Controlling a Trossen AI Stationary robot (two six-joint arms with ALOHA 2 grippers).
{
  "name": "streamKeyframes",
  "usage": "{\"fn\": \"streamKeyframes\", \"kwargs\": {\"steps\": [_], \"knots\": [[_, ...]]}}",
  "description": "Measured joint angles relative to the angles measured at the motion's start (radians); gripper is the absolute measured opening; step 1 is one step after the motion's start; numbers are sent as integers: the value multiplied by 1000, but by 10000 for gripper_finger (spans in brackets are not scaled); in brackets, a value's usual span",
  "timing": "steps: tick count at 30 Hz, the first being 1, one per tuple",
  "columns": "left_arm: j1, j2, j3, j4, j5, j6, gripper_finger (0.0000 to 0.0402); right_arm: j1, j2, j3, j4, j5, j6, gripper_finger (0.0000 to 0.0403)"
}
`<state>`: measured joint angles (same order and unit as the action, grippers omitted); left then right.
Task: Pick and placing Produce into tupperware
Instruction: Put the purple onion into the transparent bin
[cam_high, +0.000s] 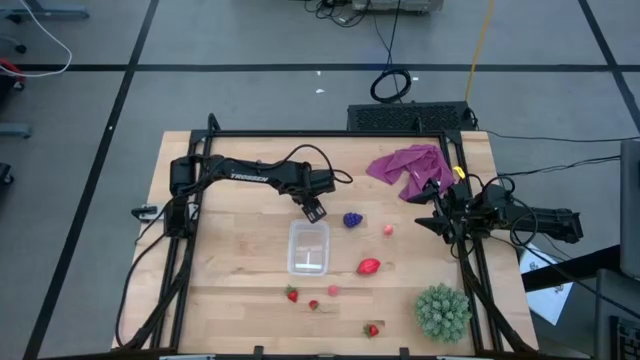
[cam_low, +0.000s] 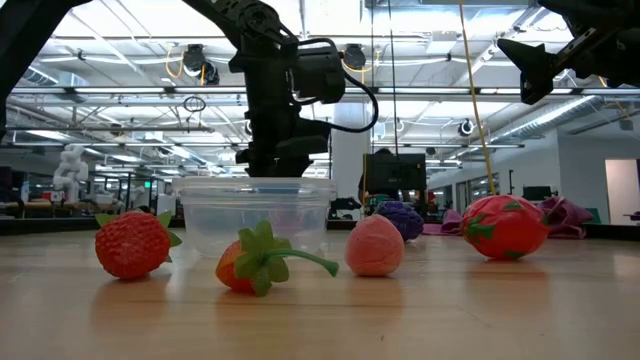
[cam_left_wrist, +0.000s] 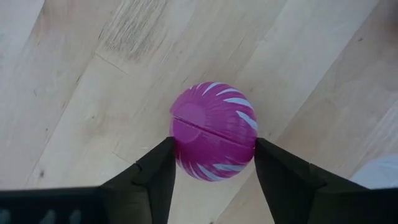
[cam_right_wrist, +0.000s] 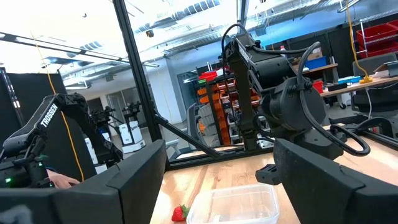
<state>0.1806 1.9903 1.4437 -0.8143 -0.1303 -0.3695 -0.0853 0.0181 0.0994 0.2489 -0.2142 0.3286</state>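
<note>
My left gripper (cam_high: 313, 208) stands just beyond the far edge of the clear tupperware (cam_high: 308, 247) and is shut on the purple-pink round piece (cam_left_wrist: 213, 130), which the gripper hides in the high view. My right gripper (cam_high: 440, 215) is open and empty, raised at the table's right side. On the wood lie the purple grape bunch (cam_high: 352, 219), a small pink piece (cam_high: 388, 230), the larger red piece (cam_high: 368, 266) and strawberries (cam_high: 292, 294) (cam_high: 372, 329). The low view shows the tupperware (cam_low: 255, 210) with strawberries (cam_low: 132, 243) (cam_low: 262, 262) in front of it. My left gripper pinches the purple-pink round piece between its two fingers (cam_left_wrist: 155, 174), one on each opposite side (cam_left_wrist: 180, 152) at the ball's widest part. The fingers come from above, pointing down. I cannot tell whether the ball is clear of the table.
A purple-pink cloth (cam_high: 410, 168) lies at the far right. A spiky green ball plant (cam_high: 442, 310) stands at the near right corner. A small strawberry (cam_high: 313, 304) and a pink piece (cam_high: 333, 290) lie near the tupperware's near side. A corner of the tupperware (cam_left_wrist: 380, 174) shows beside the held ball.
</note>
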Motion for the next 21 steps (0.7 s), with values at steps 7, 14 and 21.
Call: {"fn": "streamKeyframes", "kwargs": {"steps": [7,14,21], "knots": [[0,0,0,0,-1,0,202,0,0,0,0,0,0,290],[0,-9,1,-3,-1,21,199,0,0,0,0,0,-3,290],[1,-54,7,-13,-10,24,202,0,0,0,0,3,-3,290]]}}
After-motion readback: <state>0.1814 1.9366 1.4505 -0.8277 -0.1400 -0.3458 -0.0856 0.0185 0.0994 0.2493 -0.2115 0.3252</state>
